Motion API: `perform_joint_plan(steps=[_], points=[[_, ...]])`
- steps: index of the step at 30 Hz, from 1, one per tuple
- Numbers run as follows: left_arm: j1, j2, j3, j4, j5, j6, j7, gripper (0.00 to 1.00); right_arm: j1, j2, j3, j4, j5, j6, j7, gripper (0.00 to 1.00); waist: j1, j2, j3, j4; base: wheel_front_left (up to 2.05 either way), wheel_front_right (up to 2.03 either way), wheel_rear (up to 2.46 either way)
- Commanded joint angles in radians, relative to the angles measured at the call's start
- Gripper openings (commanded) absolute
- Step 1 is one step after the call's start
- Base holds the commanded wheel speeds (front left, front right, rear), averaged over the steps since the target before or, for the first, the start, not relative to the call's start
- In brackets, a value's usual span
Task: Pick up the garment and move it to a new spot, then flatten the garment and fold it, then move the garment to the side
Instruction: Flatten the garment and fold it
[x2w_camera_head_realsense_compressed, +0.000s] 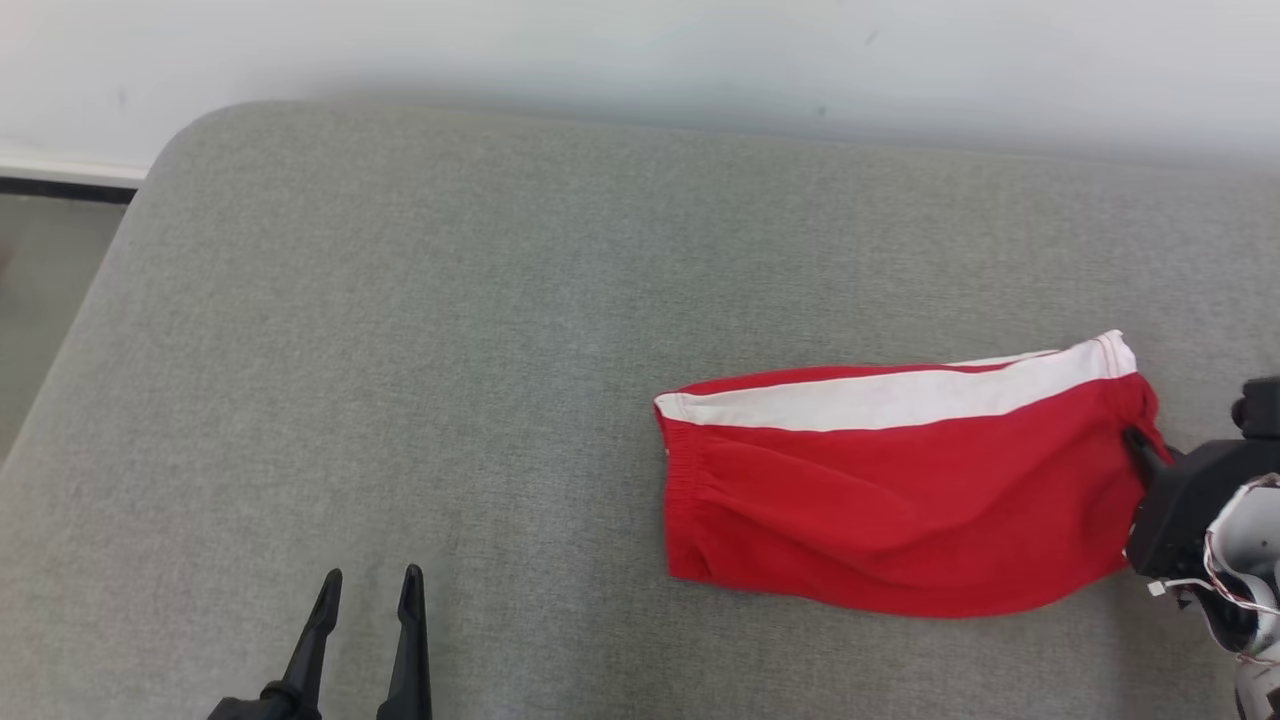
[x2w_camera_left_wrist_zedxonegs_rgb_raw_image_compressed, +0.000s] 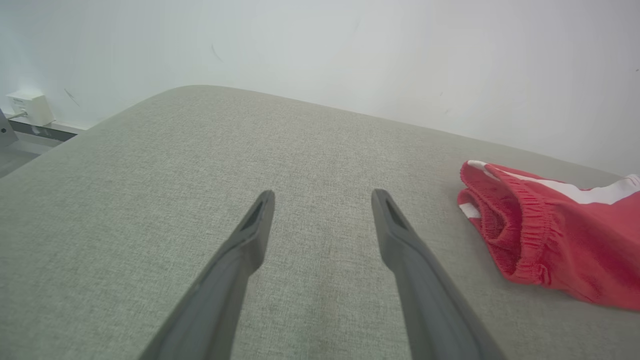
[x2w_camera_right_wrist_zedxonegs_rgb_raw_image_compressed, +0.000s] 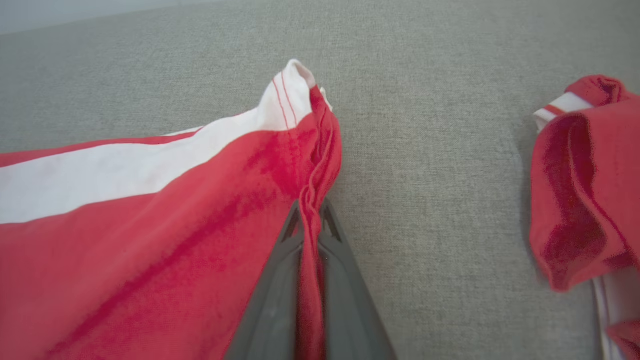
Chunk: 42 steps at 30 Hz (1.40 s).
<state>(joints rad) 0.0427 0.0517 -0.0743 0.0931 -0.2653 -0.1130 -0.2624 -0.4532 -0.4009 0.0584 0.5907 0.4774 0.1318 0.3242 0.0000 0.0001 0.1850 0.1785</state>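
The right gripper (x2w_camera_right_wrist_zedxonegs_rgb_raw_image_compressed: 310, 212) has its fingertips partly buried in the garment (x2w_camera_head_realsense_compressed: 900, 480) hem. A red cloth (x2w_camera_right_wrist_zedxonegs_rgb_raw_image_compressed: 575, 190) beside the garment runs off the picture's edge; whether it belongs to the garment is unclear.

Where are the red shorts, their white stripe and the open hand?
red shorts (x2w_camera_head_realsense_compressed: 880, 515), head view, middle of the red cloth
white stripe (x2w_camera_head_realsense_compressed: 900, 398), head view, middle of the stripe
left hand (x2w_camera_head_realsense_compressed: 372, 573), head view, between its fingertips

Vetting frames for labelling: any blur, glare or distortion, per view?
Head view: even soft light, sharp, faint shadow under the garment. Left wrist view: wall bright, slightly washed out; cushion weave sharp. Right wrist view: fingers and nearest cloth soft; cushion weave crisper.
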Motion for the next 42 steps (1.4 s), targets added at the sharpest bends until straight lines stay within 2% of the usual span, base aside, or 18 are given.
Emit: perform_joint_plan(steps=[1,10,20,24,31,42], points=[[0.014,-0.002,0.001,-0.001,-0.006,0.006,-0.003,1.0,0.02,-0.004,-0.017,-0.007,-0.013,-0.003,-0.009,0.0,0.0,-0.0001,-0.018,-0.023,0.0,0.0,0.0],[0.018,-0.002,-0.008,0.012,-0.011,0.007,-0.003,1.0,0.1,0.008,-0.148,-0.096,-0.121,-0.003,0.009,0.0,0.0,-0.0001,-0.054,-0.063,0.0,0.0,0.0],[0.021,-0.002,-0.02,0.014,-0.025,0.022,-0.003,1.0,0.171,0.035,-0.24,-0.291,-0.233,-0.003,0.074,0.0,0.0,-0.0001,-0.078,-0.08,0.0,0.0,0.0],[0.023,-0.002,-0.026,0.016,-0.031,0.024,-0.003,1.0,0.181,0.056,-0.213,-0.375,-0.252,-0.003,0.108,0.0,0.0,-0.0001,-0.089,-0.083,0.0,0.0,0.0],[0.021,-0.002,-0.033,0.005,-0.034,0.027,-0.003,1.0,0.165,0.091,-0.085,-0.475,-0.249,-0.003,0.174,0.0,0.0,-0.0001,-0.101,-0.083,0.0,0.0,0.0],[0.018,-0.002,-0.052,-0.002,-0.044,0.026,-0.003,1.0,0.107,0.129,0.118,-0.431,-0.213,-0.003,0.205,0.0,0.0,-0.0001,-0.113,-0.041,0.0,0.0,0.0]])
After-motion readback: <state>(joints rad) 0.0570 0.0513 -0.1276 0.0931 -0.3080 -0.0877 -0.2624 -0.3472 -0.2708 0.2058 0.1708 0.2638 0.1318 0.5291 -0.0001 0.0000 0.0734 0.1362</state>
